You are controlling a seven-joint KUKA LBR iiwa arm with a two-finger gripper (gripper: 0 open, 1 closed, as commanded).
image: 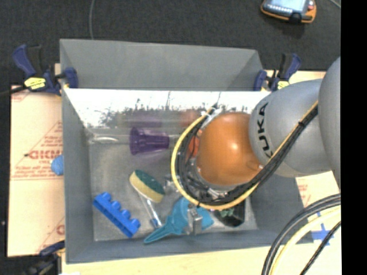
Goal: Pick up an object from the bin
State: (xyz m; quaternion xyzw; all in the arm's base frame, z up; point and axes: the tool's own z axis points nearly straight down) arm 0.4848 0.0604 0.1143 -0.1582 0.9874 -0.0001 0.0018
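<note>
The arm's orange cover (pixel 223 148) hangs low over the grey bin (pixel 77 176), toward 3 o'clock of its floor. Below it the gripper (pixel 198 215) sits down at about 5 o'clock, right against the wide end of a teal funnel (pixel 174 222). The funnel lies on its side at 6 o'clock with its spout pointing toward 8. Whether the gripper is open or closed I cannot tell from here. A blue toothed block (pixel 116 213) lies at 8 o'clock. A yellow and teal sponge (pixel 146 185) sits near the middle, toward 9. A purple cup (pixel 148 140) lies on its side at 11 o'clock.
</note>
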